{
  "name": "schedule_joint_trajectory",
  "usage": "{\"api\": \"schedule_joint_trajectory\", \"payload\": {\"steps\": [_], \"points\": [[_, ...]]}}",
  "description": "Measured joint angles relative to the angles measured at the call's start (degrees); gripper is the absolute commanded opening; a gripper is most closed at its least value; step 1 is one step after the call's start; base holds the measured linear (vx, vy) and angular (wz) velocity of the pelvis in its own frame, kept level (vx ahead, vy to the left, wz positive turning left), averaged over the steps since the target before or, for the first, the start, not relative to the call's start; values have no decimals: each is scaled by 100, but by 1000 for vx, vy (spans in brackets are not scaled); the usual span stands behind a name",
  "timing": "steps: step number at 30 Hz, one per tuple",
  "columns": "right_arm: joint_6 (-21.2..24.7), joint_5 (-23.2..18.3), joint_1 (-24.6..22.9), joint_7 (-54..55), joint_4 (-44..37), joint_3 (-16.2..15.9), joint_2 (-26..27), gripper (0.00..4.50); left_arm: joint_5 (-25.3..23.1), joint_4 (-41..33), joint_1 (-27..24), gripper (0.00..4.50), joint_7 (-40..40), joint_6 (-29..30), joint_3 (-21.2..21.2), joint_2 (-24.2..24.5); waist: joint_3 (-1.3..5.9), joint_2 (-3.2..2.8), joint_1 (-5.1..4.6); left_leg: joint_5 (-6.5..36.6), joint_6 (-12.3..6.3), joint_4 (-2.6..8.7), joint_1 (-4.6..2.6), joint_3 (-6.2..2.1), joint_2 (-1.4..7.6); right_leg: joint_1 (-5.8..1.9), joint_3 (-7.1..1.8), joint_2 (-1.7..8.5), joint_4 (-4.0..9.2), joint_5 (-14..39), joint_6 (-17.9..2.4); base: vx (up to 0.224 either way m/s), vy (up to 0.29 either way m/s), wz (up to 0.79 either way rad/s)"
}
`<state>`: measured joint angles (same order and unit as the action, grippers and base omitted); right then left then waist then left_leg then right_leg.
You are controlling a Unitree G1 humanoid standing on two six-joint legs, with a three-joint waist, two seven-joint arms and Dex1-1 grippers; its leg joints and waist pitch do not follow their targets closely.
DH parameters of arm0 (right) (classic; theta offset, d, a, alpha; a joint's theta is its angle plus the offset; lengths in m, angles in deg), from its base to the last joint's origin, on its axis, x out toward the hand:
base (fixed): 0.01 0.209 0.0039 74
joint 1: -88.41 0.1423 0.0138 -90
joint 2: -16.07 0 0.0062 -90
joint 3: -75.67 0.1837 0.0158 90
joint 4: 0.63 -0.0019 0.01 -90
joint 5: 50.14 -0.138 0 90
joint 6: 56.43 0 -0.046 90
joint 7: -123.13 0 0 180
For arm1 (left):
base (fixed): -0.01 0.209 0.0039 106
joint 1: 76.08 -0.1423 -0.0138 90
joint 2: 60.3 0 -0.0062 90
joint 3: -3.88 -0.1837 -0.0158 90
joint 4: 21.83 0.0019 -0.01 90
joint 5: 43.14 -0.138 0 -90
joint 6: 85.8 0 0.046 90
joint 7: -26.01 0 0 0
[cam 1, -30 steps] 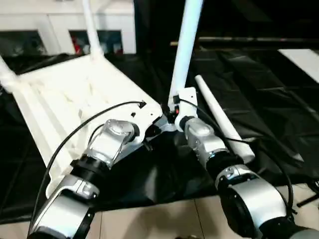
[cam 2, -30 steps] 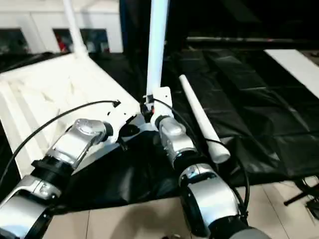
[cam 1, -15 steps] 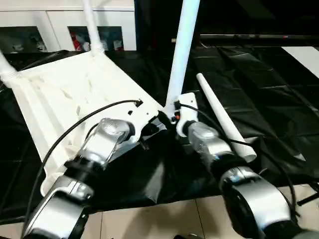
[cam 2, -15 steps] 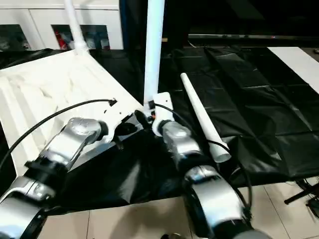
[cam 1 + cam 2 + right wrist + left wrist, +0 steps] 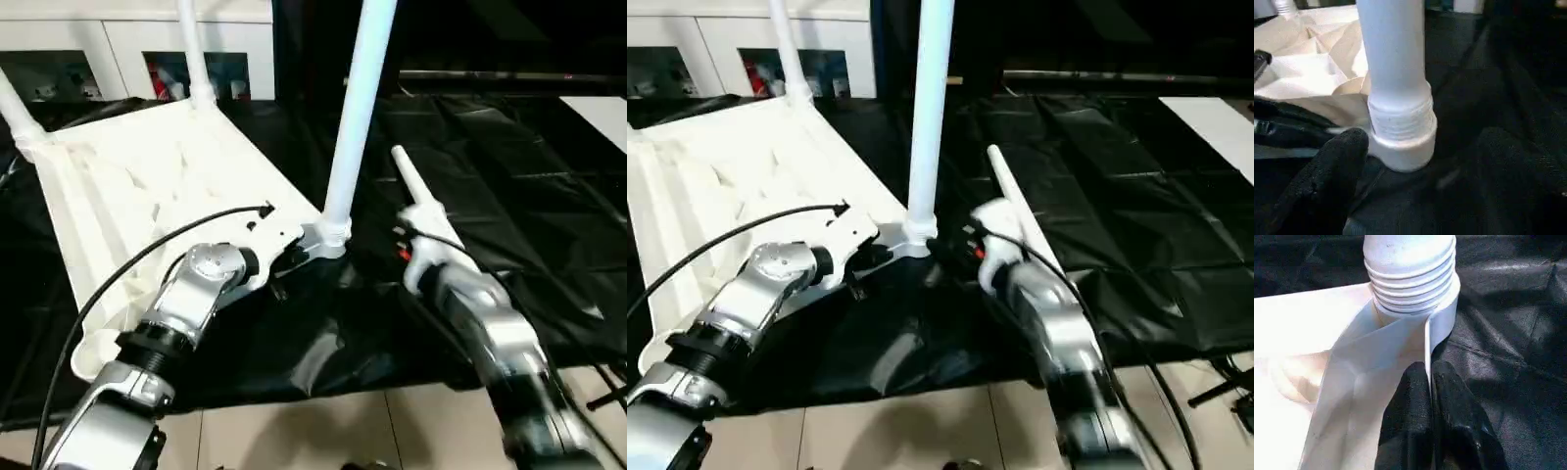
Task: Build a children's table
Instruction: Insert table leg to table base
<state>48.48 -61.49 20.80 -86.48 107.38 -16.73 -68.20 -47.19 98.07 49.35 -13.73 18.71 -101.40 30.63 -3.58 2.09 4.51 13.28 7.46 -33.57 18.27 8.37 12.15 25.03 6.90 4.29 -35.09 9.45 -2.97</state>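
Release shows at the right tool (image 5: 1415,161), now wide and backed off the third leg (image 5: 355,117) standing in the tabletop (image 5: 147,186) near-corner socket at the desk (image 5: 509,157) front edge, left tool (image 5: 1430,396) pinching the rim, leaving the loose leg (image 5: 416,196).

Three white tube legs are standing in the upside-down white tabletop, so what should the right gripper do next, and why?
Probably reach for the loose white tapered leg lying on the black cloth beside the open right gripper; the left gripper pinches the tabletop's edge.
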Motion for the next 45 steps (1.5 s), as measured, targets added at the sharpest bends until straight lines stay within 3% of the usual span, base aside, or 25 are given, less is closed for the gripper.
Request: {"api": "schedule_joint_trajectory", "payload": {"steps": [6, 9, 11, 16, 21, 25, 27, 29, 30, 31, 32, 33, 34, 35, 36, 37, 38, 39, 41, 43, 45], "points": [[4, 196, -39, 299, -8, -7, 5, 403, 59, 0, 0, 0, -21, 37, 27, -3, -2, -5, -7, -1, 2, 1, 3, 2, -1, 1, -3, 0, 6, -10, -7, 0, 0, 0], [117, 224, -100, 343, -242, -22, 5, 403, 66, -1, 15, 0, -55, 38, 28, -17, 4, -35, -54, -2, -3, -23, 85, -151, -24, -21, 109, 27, 22, 2, 0, 0, -6, 8], [141, 224, -100, 356, -289, -37, 4, 403, 82, 14, 18, 0, -94, 38, 28, -17, -20, -76, -108, -5, -8, -28, 96, -247, -23, -116, 252, 59, 54, 46, 24, 6, -15, 26], [141, 226, -98, 387, -295, -37, 1, 403, 138, 46, 18, 0, -154, 39, 27, -21, -41, -139, -135, -5, -17, 25, 91, -343, 26, -337, 524, 108, 215, 103, 51, 32, -6, 29], [209, 253, -97, 396, -340, -44, -1, 403, 143, 37, 25, 0, -153, 39, 53, 4, -11, -185, -140, 10, -88, -10, 139, -365, 49, -463, 555, 112, 217, 232, 95, 87, 16, 30], [227, 264, -96, 390, -340, -75, -16, 403, 146, 39, 26, 0, -156, 38, 60, 18, 6, -219, -146, 104, -255, -54, 142, -493, -26, -625, 571, 112, 208, 415, 148, 116, 17, 36], [227, 303, -96, 348, -341, -138, -50, 403, 146, 41, 26, 0, -156, 38, 67, 26, 13, -229, -151, 160, -355, -81, 117, -513, -41, -688, 568, 107, 199, 498, 172, 124, 1, 29], [227, 311, -87, 287, -383, -256, -52, 403, 158, 95, 24, 0, -157, 41, 90, 86, 19, -187, -186, 203, -398, -16, -72, -506, -67, -675, 388, 106, 26, 661, 83, 133, -22, 17], [233, 300, -89, 263, -414, -276, -35, 403, 156, 132, 21, 0, -144, 53, 114, 115, 25, -151, -206, 234, -406, 8, -149, -501, -121, -598, 229, 113, -125, 761, 22, 100, -56, -5], [247, 287, -91, 218, -452, -268, -31, 403, 151, 151, 21, 0, -117, 74, 142, 128, 39, -87, -237, 288, -467, -17, -196, -488, -202, -563, -1, 119, -301, 882, 102, 100, -56, -5], [256, 272, -94, 202, -454, -242, -57, 403, 150, 150, 22, 0, -100, 78, 176, 132, 48, -52, -229, 332, -549, -88, -151, -465, -251, -561, -81, 106, -386, 921, 205, 125, -50, -8], [267, 259, -155, 186, -454, -198, -122, 403, 140, 154, 37, 0, -65, 88, 196, 118, 54, -51, -211, 280, -934, -413, 78, -483, -264, -590, -207, 47, -397, 942, 253, 154, -7, 29], [312, 254, -268, 168, -427, -135, -229, 403, 141, 149, 41, 0, -77, 91, 145, -19, 59, -38, -124, 96, -1089, -612, 315, -428, -273, -635, -416, -60, -382, 953, 269, 154, -7, 29], [332, 255, -254, 167, -412, -83, -271, 403, 146, 102, 42, 0, -139, 86, 80, -45, 70, -92, -33, -9, -939, -400, 420, -348, -244, -630, -460, -168, -421, 953, 270, 56, 37, 41], [332, 255, -199, 165, -414, -70, -239, 403, 138, 56, 50, 0, -170, 84, 50, -32, 77, -147, 55, -58, -665, -279, 490, -322, -188, -621, -448, -276, -451, 954, 269, 0, 0, 0], [332, 251, -120, 148, -432, -132, -152, 403, 130, 51, 51, 0, -177, 84, 50, 41, 88, -153, 66, -107, -495, -346, 476, -365, -68, -544, -401, -313, -589, 956, 265, 0, 0, 0], [328, 244, -77, 104, -471, -242, -83, 403, 131, 71, 52, 0, -157, 84, 87, 75, 90, -152, 50, -105, -447, -358, 471, -376, -58, -472, -390, -295, -690, 962, 257, 65, -58, -16], [327, 238, -75, 77, -505, -301, -66, 403, 130, 89, 50, 0, -123, 84, 100, 80, 95, -134, 57, -109, -441, -354, 472, -361, -71, -396, -434, -274, -706, 980, 227, 61, -41, -9], [337, 236, -130, 58, -522, -309, -131, 403, 127, 103, 50, 0, -103, 82, 133, 81, 98, -96, 99, -170, -365, -313, 520, -251, -124, -402, -469, -253, -682, 1030, 263, 31, -20, -5], [368, 243, -209, 58, -516, -266, -215, 403, 122, 110, 13, 0, -115, 74, 117, 57, 87, -81, 129, -259, -203, -163, 450, -210, -100, -412, -459, -257, -606, 927, 252, -55, 1, 2], [368, 243, -204, 58, -517, -258, -190, 403, 94, 123, -6, 0, -115, 74, 117, 58, 86, -80, 120, -320, -147, -90, 428, -189, -61, -434, -462, -269, -498, 820, 252, -116, 20, -7]]}}
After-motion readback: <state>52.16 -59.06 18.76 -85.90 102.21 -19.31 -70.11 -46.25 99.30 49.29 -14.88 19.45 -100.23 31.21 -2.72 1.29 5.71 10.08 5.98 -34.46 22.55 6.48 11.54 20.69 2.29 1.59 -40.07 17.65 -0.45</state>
